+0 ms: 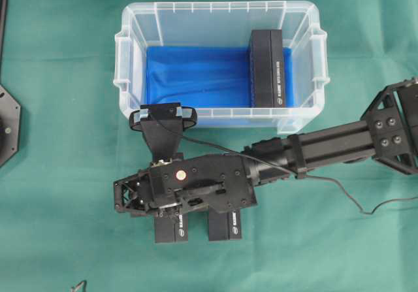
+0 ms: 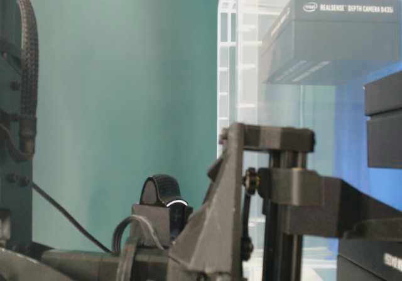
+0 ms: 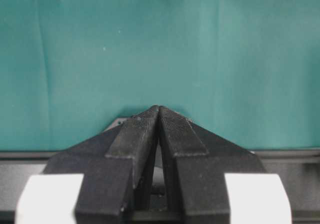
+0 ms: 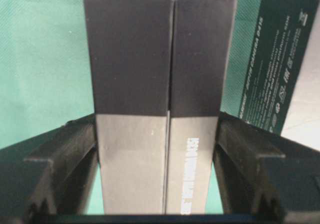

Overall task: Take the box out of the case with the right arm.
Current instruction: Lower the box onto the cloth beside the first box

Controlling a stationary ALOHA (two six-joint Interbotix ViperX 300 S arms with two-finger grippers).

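The clear case (image 1: 130,57) with a blue lining stands at the back, and one black box (image 1: 268,70) lies inside against its right wall. My right arm (image 1: 326,145) reaches in from the right, in front of the case. The right gripper (image 1: 171,210) sits over a black box (image 1: 171,230) on the green cloth. Seen from the right wrist, that box (image 4: 157,58) fills the space between the open fingers (image 4: 65,154), which flank it loosely. My left gripper (image 3: 159,108) is shut with nothing in it, over bare cloth.
A second black box (image 1: 225,227) lies on the cloth just right of the first, and shows as the printed box (image 4: 285,58) in the right wrist view. A cable (image 1: 339,194) trails from the arm. The left arm's base (image 1: 8,125) sits at the far left edge.
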